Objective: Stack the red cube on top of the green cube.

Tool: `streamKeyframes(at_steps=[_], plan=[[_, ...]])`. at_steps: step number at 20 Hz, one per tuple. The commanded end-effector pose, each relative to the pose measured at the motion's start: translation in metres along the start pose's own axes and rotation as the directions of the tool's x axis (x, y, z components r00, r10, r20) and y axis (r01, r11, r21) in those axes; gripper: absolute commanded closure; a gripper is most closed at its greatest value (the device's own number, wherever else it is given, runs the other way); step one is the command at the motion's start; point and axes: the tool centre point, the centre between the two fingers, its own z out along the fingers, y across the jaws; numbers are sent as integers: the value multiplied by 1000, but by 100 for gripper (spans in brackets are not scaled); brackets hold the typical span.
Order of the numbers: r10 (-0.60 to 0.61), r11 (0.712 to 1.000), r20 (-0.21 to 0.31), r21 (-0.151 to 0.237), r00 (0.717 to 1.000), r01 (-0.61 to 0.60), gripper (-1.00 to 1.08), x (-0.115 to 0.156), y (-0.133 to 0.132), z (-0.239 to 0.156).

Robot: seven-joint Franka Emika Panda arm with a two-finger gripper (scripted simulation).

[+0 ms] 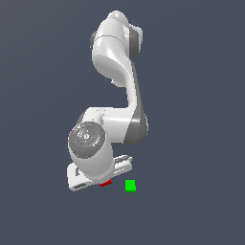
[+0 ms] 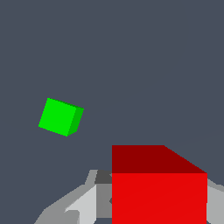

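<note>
Red cube (image 2: 159, 192) clamped in end effector (image 1: 106, 181)
Green cube (image 1: 130, 185) sitting just beside end effector, not touching, unstacked so far.

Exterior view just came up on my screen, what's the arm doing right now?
The single white robot arm is bent low over the scene, and its tool has the small bright-red cube sitting between its fingers, apparently gripped. In the exterior view only a sliver of that cube shows under the tool. The small bright-green cube sits apart, just to the exterior view's right, with nothing on it. So the stacking is not done yet.
</note>
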Motion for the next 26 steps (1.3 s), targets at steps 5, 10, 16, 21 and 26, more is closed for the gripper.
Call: streamKeyframes(at_steps=[5,10,16,21,26], plan=[[0,1000,-1,0,1000,0,108,6,-16,10],[0,1000,-2,0,1000,0,108,17,-43,27],[0,1000,-2,0,1000,0,108,29,-73,48],[0,1000,-2,-1,1000,0,108,36,-88,58],[0,1000,-2,-1,1000,0,108,38,-91,60]])
